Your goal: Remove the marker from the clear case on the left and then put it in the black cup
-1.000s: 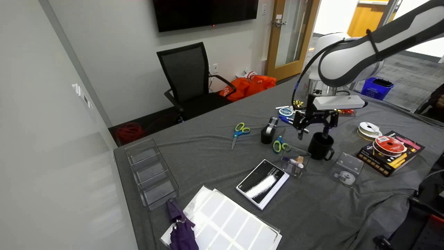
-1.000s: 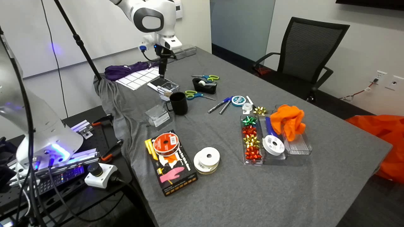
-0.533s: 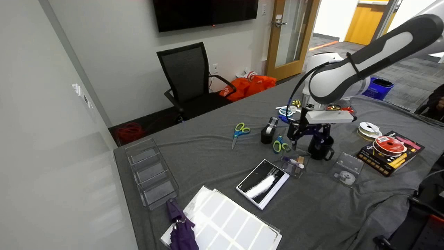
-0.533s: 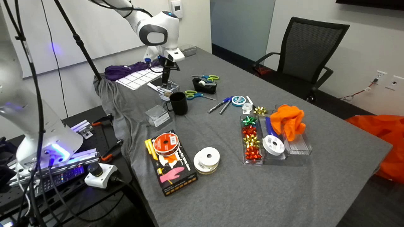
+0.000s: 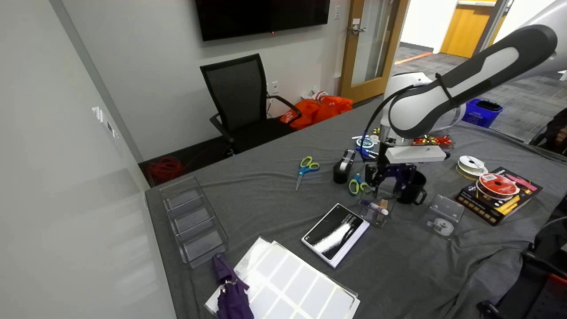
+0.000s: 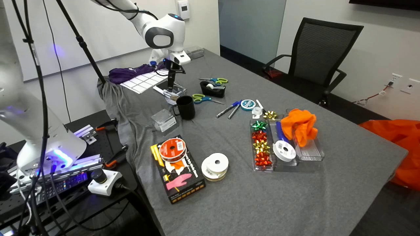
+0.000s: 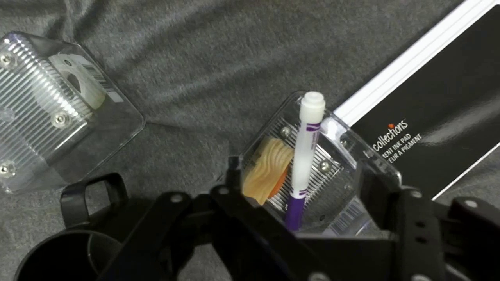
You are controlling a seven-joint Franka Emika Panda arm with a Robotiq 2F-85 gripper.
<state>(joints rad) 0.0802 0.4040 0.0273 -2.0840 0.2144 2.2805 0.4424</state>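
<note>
Presently, the pincer (image 7: 302, 177) is released: its fingers (image 7: 233, 171) are spread, one to each side of the marker (image 7: 306, 152) in the wrist view, with a visible gap between the marker and each finger. The pincer points down over the clear case (image 7: 336, 191). Whether the fingertips touch the case cannot be determined.

The marker is located inside the clear case, at a slant. Its purple end is lower in the wrist view; its white end overlaps the opposite rim. A wood-coloured block (image 7: 267, 169) shares the case, beside the marker.

The black cup (image 6: 186, 109) stands upright just beside the clear case; its handle shows in both exterior views. In the wrist view, the pincer partly covers the cup. On another side of the case, close to its rim, lies an ink pad box (image 7: 445, 97) with a black top. A second clear case (image 7: 113, 128), through which a white ring-shaped item (image 7: 80, 82) shows, rests near the cup handle.

Further out on the bench (image 5: 266, 199) are a tape dispenser (image 6: 213, 93) and two pairs of scissors (image 6: 206, 98). In an exterior view, a red spool (image 6: 170, 152) rests on a printed box (image 6: 190, 185), with white spools (image 6: 216, 167) just beside it. Well apart from the pincer, a divided clear tray (image 5: 195, 221) sits at the bench edge.
</note>
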